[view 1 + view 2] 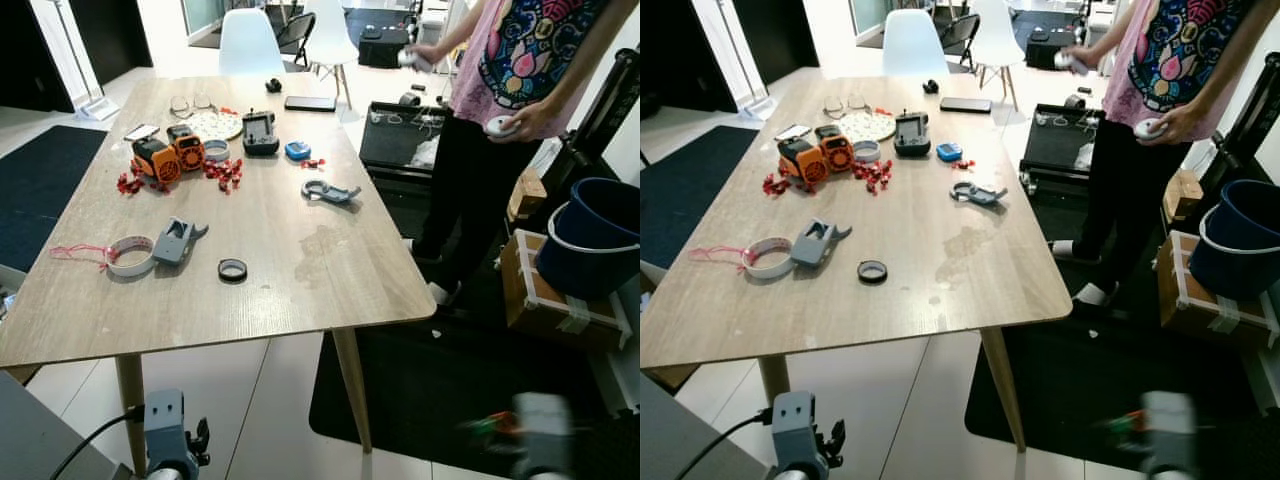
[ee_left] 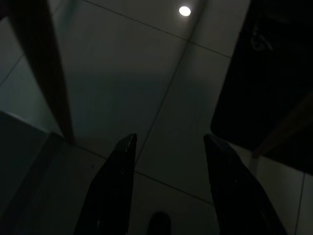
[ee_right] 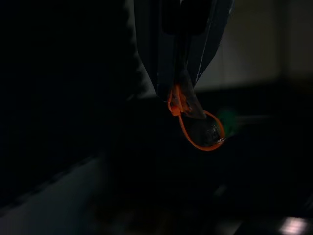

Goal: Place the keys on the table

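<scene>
Right pincer (image 1: 535, 435) is motion-blurred; dark hides the keys (image 3: 198, 125) in detail

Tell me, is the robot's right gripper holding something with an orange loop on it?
Yes: in the right wrist view the right gripper has its two fingers pinched shut on the keys, whose orange loop dangles below the fingertips.

This looks like a robotics lab or maker workspace. A long wooden surface (image 1: 300, 250) in the middle of the frame carries small orange robots (image 1: 166, 155), a handheld controller (image 1: 260, 132), tape rolls and red parts. White chairs (image 1: 250, 42) stand at upper centre, and at right are a cardboard box (image 1: 555, 300), a blue bucket (image 1: 590, 235) and a person (image 1: 510, 90) holding controllers.
</scene>
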{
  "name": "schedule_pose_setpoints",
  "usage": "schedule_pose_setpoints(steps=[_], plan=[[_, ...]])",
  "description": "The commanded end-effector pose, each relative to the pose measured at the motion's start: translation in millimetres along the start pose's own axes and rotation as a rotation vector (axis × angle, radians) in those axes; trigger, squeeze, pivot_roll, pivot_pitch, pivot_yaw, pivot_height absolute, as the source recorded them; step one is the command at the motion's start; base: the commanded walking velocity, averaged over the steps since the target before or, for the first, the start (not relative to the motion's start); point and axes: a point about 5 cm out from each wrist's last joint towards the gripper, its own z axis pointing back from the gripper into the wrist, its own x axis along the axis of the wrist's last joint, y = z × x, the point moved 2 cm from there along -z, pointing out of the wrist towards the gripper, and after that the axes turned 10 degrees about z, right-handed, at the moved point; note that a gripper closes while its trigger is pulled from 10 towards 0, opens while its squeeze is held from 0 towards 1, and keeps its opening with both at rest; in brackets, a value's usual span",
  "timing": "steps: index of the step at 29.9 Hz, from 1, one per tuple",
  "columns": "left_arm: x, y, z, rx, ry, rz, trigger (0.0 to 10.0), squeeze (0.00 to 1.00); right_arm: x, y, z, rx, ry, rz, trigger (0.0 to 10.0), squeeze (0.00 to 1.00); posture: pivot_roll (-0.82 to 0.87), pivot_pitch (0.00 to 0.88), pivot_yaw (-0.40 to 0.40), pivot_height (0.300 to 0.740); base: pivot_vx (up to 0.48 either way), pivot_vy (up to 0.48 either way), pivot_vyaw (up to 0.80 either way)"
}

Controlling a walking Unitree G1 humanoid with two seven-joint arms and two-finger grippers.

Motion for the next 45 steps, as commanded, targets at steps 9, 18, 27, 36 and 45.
schedule_pose_setpoints(steps=[9, 18, 27, 36, 45], plan=[[-4.1, -4.1, -0.8, -0.013, 0.026, -0.021, 10.0, 0.00, 176.0, -47.2, -27.0, -0.104, -0.506, -0.301, 10.0, 0.00, 0.05, 0.070, -0.006, 0.740, 0.000, 0.000, 0.00], [-5.4, -2.9, 0.4, -0.001, 0.022, -0.008, 10.0, 0.00, 290.8, 56.8, 8.7, 0.467, -0.780, -0.268, 10.0, 0.00, 0.06, 0.070, -0.021, 0.740, 0.000, 0.000, 0.00], [-8.7, 1.4, 2.9, 0.014, 0.026, 0.000, 10.0, 0.00, 308.8, 135.8, 50.6, 0.868, -0.821, -0.148, 10.0, 0.00, 0.06, 0.074, -0.022, 0.740, 0.000, 0.000, 0.00], [-9.8, 0.9, 3.4, 0.014, 0.028, 0.003, 10.0, 0.00, 296.3, 172.6, 69.5, 1.001, -0.797, -0.050, 10.0, 0.00, 0.06, 0.077, -0.021, 0.740, 0.000, 0.000, 0.00], [-10.0, 0.0, 3.1, 0.010, 0.032, 0.001, 10.0, 0.00, 294.2, 182.6, 77.0, 1.030, -0.795, -0.042, 10.0, 0.00, 0.06, 0.079, -0.018, 0.740, 0.000, 0.000, 0.00]])
